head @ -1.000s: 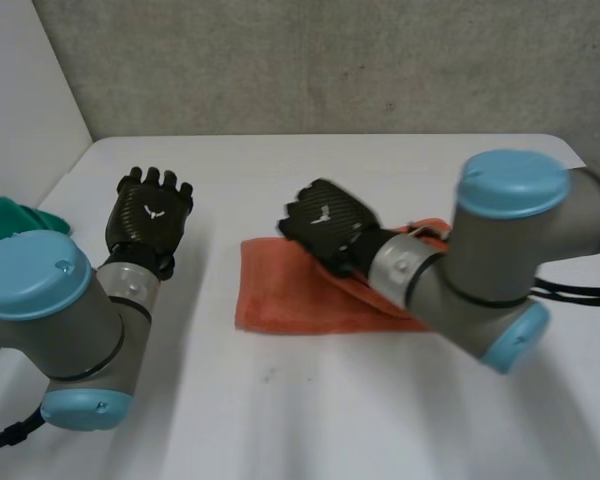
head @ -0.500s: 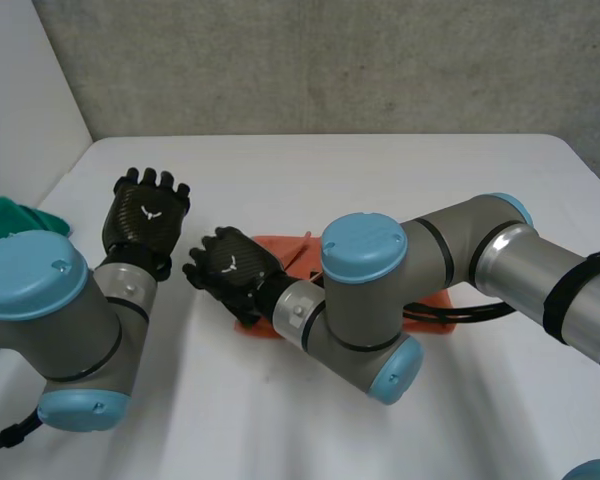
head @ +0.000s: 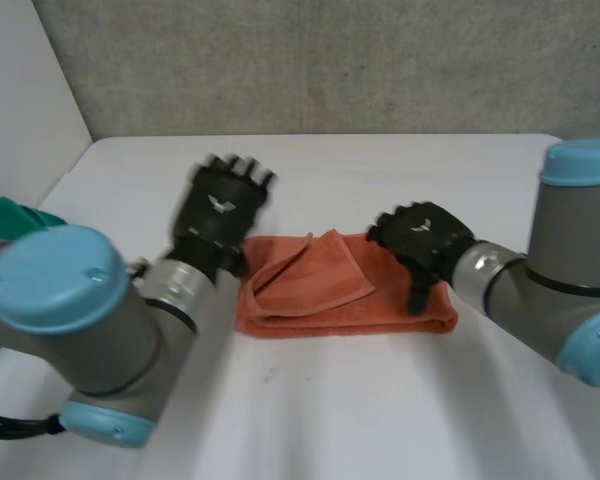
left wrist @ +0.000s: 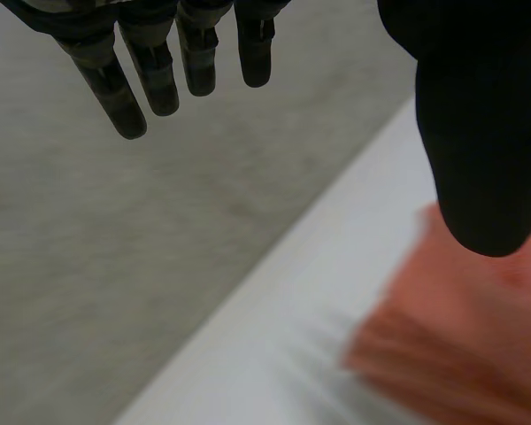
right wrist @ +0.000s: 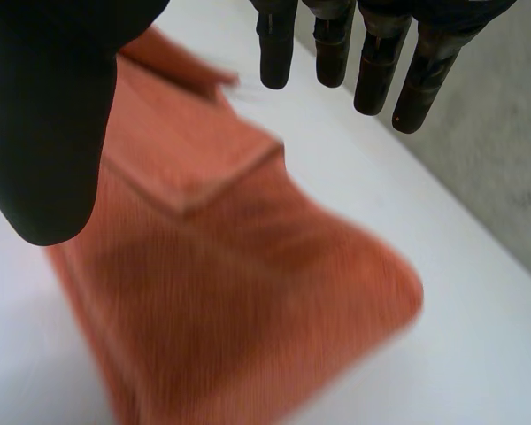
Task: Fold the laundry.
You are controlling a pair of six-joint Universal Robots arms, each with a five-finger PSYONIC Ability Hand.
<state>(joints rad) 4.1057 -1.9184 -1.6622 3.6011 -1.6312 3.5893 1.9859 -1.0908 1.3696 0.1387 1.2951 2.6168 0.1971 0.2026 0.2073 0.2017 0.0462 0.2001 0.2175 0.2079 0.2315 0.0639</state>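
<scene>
An orange cloth (head: pixel 340 290) lies folded on the white table (head: pixel 330 400), with a loose flap turned over its left half. My left hand (head: pixel 220 210) hovers at the cloth's left end, fingers (left wrist: pixel 150 71) straight and open, holding nothing. My right hand (head: pixel 420 240) is over the cloth's right end, open, fingers (right wrist: pixel 372 62) straight above the orange cloth (right wrist: pixel 239 292), thumb (right wrist: pixel 44 133) apart from them. In the left wrist view the orange cloth (left wrist: pixel 460 336) lies below the thumb (left wrist: pixel 482 133).
A green cloth (head: pixel 15 222) lies at the table's left edge behind my left arm. A grey wall (head: pixel 310 60) rises behind the table's far edge.
My right hand drew back from the cloth's left end to its right end and opened, leaving a flap folded over. My left hand moved right, toward the cloth.
</scene>
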